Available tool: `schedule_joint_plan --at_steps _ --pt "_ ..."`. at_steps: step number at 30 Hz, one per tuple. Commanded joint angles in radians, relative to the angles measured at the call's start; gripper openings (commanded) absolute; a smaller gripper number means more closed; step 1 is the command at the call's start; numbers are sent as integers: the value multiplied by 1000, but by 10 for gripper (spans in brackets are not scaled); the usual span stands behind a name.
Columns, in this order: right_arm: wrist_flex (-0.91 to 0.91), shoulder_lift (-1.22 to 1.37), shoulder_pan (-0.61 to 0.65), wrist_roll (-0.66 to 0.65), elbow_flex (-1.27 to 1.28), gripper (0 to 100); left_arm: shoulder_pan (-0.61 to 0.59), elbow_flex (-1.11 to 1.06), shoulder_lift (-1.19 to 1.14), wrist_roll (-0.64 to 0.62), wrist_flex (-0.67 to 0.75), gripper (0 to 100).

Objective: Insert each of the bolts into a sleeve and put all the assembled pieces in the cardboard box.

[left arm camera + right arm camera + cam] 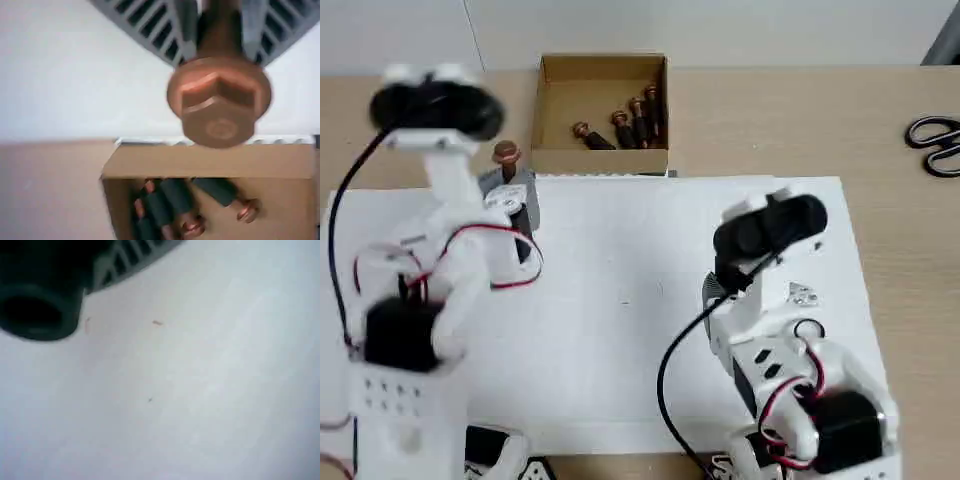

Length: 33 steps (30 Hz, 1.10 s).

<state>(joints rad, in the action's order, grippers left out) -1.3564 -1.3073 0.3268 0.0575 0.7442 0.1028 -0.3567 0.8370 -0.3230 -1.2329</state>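
Left claw (218, 25): clamped on the shank of a copper bolt (219, 102), hex head pointing toward my wrist camera. It hangs over the far left edge of the white sheet (650, 300), just beside the near wall of the cardboard box (200, 160). Box: four assembled pieces (175, 200) lie inside, dark sleeves with copper heads, bunched together.

Right claw (70, 287): closed on a dark sleeve (37, 315), open bore facing my wrist camera, above the sheet on the right side, well apart from the box.

Wooden table (880, 110), white sheet (640, 300), cardboard box (600, 160), scissors (937, 143)
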Motion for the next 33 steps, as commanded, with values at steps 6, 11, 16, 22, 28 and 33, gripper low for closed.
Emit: schedule_joint_plan --at_steps 6,11,16,22,28,33 --pt "291 -157 159 -57 319 2 26 -493 427 -169 430 6" --pt "429 -159 277 -58 433 2 129 -634 611 -255 496 6" --pt "561 -168 343 -166 543 2 224 -661 672 -313 493 6" --pt "636 -166 364 -233 568 2 235 -656 674 -351 459 6" --pt "671 -168 363 -264 562 2 247 -653 678 -365 334 6" --pt "720 -165 366 -264 562 2 304 -657 678 -365 318 6"
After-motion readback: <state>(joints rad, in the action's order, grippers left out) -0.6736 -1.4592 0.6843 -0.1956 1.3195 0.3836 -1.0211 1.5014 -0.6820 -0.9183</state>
